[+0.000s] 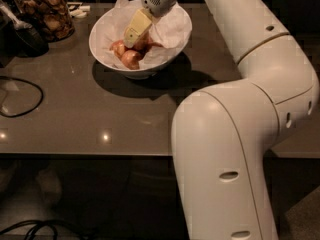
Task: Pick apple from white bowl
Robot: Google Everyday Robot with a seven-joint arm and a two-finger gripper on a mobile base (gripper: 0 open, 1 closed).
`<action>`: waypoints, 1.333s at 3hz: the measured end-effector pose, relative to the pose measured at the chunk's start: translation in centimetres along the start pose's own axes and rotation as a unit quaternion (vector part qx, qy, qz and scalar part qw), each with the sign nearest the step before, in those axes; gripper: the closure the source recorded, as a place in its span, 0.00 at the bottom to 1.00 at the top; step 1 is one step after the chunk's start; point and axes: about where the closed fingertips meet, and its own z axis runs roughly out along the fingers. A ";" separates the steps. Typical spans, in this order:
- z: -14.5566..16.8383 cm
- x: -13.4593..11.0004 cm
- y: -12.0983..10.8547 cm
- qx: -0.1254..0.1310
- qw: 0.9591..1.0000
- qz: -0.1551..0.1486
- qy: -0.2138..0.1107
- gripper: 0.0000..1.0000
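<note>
Presently the gripper [129, 41] is lowered into the white bowl [176, 45] at the far side of the table [90, 126], its tip among the apples on the crumpled paper [172, 24]. Whether it is spread or closed cannot be told. The apple [132, 59] lies in the bowl, at the near side of the cluster, just beside the tip. A snack jar [47, 15] stands near the bowl; a black cable [31, 104] lies on the table's left part.
</note>
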 end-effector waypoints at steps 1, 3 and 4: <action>0.5 0.1 -0.3 -0.002 1.000 0.001 0.003 0.13; 1.6 0.4 -0.8 -0.006 1.000 0.009 0.011 0.13; 1.6 0.4 -0.8 -0.006 1.000 0.009 0.011 0.31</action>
